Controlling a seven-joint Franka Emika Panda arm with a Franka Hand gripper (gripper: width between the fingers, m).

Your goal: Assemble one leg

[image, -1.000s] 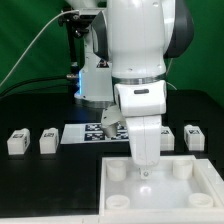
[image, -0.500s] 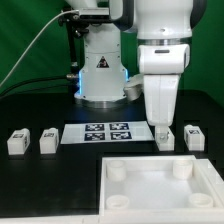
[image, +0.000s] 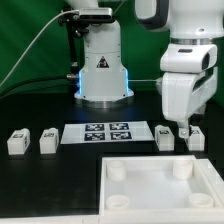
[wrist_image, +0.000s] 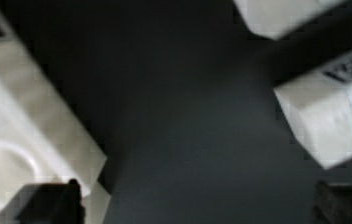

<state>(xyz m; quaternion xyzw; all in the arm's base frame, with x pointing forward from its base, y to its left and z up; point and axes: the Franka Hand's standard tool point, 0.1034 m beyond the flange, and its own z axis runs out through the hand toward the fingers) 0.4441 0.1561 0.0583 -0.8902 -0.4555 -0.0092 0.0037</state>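
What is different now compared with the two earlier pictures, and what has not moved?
The arm carried the end effector from above the tray toward the exterior view's right. It now hangs open above the two legs there, holding nothing. All four legs, the tray and the marker board stayed put.

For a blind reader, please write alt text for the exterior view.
A white robot arm holds its tool by two small white legs at the exterior view's right. Two more legs, the marker board and a tray lie nearby.

Ext front; wrist close, downward; shared tray
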